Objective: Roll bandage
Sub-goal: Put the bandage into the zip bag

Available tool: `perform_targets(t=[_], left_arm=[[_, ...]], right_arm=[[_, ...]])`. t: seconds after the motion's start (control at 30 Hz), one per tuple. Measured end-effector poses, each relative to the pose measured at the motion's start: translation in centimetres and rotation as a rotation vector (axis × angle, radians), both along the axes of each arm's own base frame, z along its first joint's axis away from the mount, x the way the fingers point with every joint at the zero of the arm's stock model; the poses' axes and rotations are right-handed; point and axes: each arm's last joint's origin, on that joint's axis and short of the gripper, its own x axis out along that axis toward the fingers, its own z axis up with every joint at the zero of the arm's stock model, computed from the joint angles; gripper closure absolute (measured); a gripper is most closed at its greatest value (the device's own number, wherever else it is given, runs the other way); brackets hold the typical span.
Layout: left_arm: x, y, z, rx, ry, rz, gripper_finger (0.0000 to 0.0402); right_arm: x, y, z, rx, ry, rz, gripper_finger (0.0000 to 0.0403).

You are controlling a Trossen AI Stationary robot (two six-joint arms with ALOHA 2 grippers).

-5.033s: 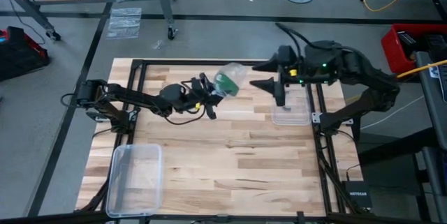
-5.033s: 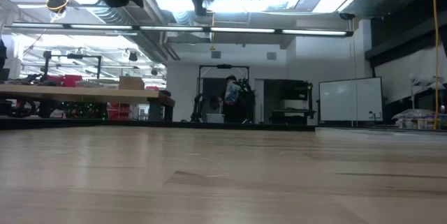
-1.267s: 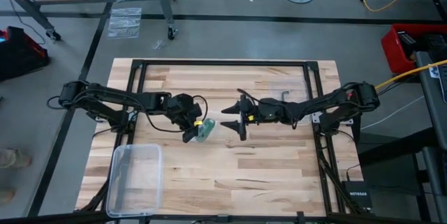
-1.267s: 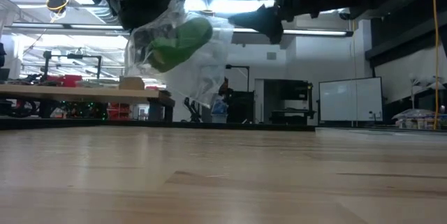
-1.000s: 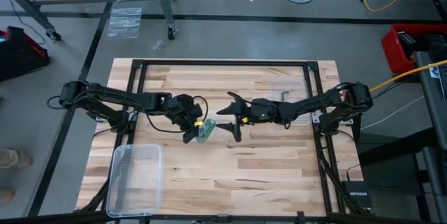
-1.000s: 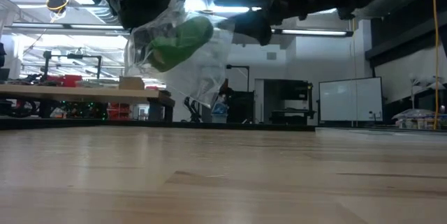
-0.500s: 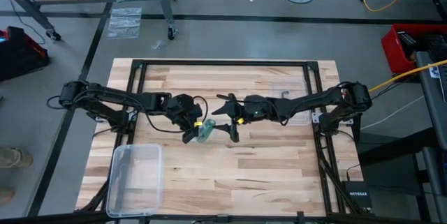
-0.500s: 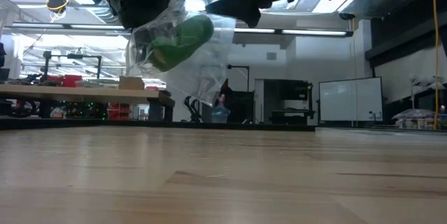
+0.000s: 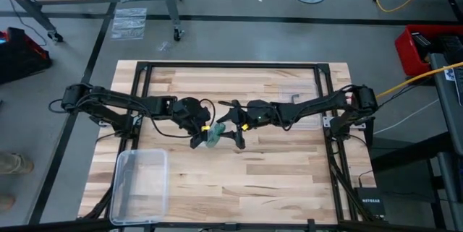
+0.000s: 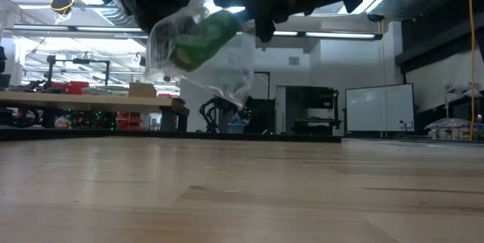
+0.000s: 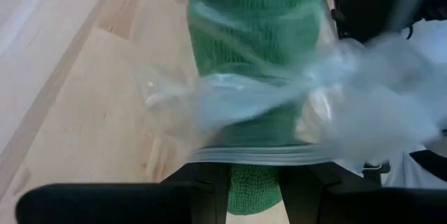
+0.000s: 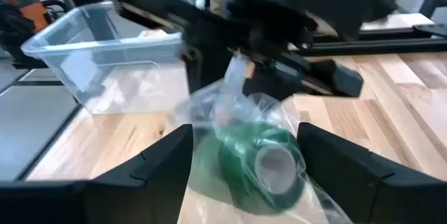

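1. Two grippers, both close around one clear plastic bag (image 10: 203, 46), held up off the table (image 9: 275, 174) over its middle, well apart from the clear plastic box (image 9: 139, 186) at a near corner.
2. Left gripper (image 9: 197, 135): fingers partly closed, pinching the bandage at the bag's zip edge.
3. Right gripper (image 12: 241, 161): fingers spread wide, one either side of the bag, holding nothing; contact uncertain.
4. Bandage (image 12: 260, 161): small green roll with open core, inside the bag, hanging below the left gripper.
5. Handling, as judged: light, soft, squashy knit; film around it slippery and crinkly. Best hold probably across the roll's sides through the film, or on the bag's loose end.
6. Hidden or unclear: left fingertips behind the film; bag opening not made out; loose end of bandage not visible.
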Motion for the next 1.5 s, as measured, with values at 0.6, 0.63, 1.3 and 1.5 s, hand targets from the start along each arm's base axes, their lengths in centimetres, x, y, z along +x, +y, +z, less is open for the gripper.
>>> perform_targets(t=[0.6,0.63,1.3,1.5], left_arm=[[0.2,0.1,0.4,0.035,-0.046,0.006,0.0318],[0.2,0.1,0.4,0.035,-0.046,0.007,0.0318],[-0.4,-0.1,-0.3,0.033,0.046,-0.005,0.0318],[-0.2,-0.1,-0.1,0.034,0.028,-0.006,0.0318]], right_arm=[[0.2,0.1,0.3,0.012,-0.056,0.022,0.0141],[0.3,0.1,0.4,0.013,-0.067,0.022,0.0141],[1.2,0.2,2.6,-0.026,-0.069,0.041,0.0141],[1.7,0.1,2.5,-0.057,0.037,0.024,0.0141]])
